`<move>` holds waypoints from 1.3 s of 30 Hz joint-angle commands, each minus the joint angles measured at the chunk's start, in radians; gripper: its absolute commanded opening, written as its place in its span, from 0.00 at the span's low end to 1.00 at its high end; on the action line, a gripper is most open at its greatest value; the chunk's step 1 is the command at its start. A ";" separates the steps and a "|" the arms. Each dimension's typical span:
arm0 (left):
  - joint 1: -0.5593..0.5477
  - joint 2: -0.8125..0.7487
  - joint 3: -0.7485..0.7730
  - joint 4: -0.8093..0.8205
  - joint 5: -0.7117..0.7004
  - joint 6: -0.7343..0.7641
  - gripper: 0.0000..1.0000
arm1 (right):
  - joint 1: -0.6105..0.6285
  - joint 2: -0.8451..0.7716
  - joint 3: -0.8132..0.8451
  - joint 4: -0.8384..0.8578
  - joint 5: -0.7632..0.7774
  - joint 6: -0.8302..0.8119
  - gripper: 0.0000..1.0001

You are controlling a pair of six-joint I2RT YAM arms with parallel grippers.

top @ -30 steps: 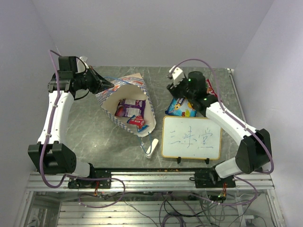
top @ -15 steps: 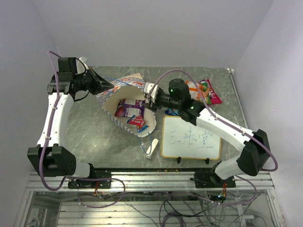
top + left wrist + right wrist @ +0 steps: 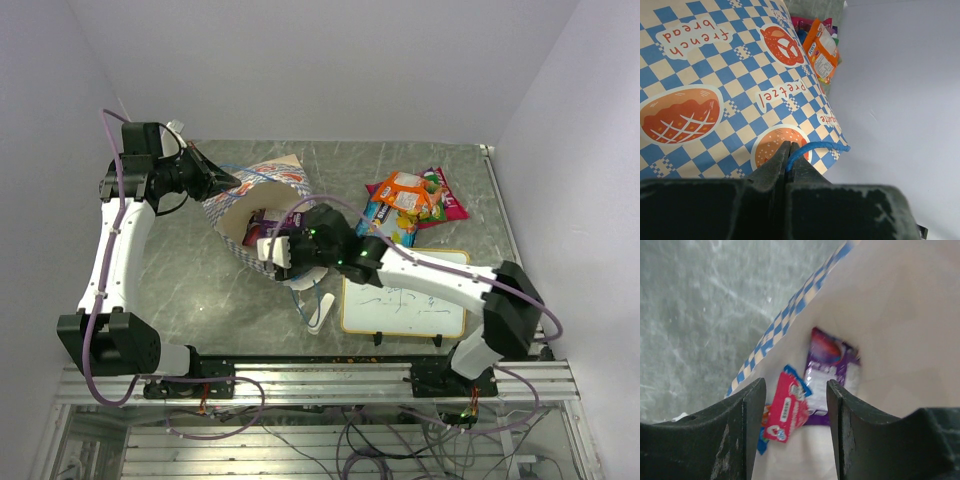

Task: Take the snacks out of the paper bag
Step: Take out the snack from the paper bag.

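Pinching the blue cord (image 3: 815,146) of the paper bag (image 3: 715,75) with left gripper (image 3: 788,150), clamped tight, near the worktop (image 3: 190,290) far-left corner. Poised in the bag's wide mouth with right gripper (image 3: 795,390), jaws apart and empty, checkered rim close beside, red and purple snacks (image 3: 827,370) deeper inside.

Grey marbled table (image 3: 190,290), pale lavender walls (image 3: 330,60)

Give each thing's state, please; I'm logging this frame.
paper bag: mouth open
left gripper: jaws shut on blue cord handle
right gripper: jaws open, empty, at bag mouth
pink-red packet: inside bag
purple packet: inside bag
orange packet: out on table
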 commanded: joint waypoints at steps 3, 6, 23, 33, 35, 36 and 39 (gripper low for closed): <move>-0.002 -0.028 -0.008 0.023 0.014 -0.004 0.07 | 0.010 0.095 0.018 -0.038 0.146 0.025 0.51; -0.002 -0.030 -0.012 0.027 0.015 -0.007 0.07 | 0.010 0.127 0.020 -0.057 0.156 0.021 0.51; -0.002 -0.039 -0.024 0.018 0.020 -0.001 0.07 | -0.057 0.309 0.144 -0.106 0.234 0.001 0.49; -0.003 -0.031 -0.022 0.027 0.031 0.000 0.07 | -0.120 0.335 0.181 -0.090 0.225 0.044 0.49; -0.003 -0.026 -0.018 0.028 0.033 0.000 0.07 | -0.127 0.356 0.199 -0.091 0.223 0.051 0.49; -0.002 -0.024 -0.014 0.028 0.033 0.002 0.07 | -0.130 0.367 0.211 -0.099 0.224 0.051 0.48; -0.003 -0.019 -0.008 0.025 0.037 0.004 0.07 | -0.130 0.368 0.217 -0.141 0.177 0.016 0.45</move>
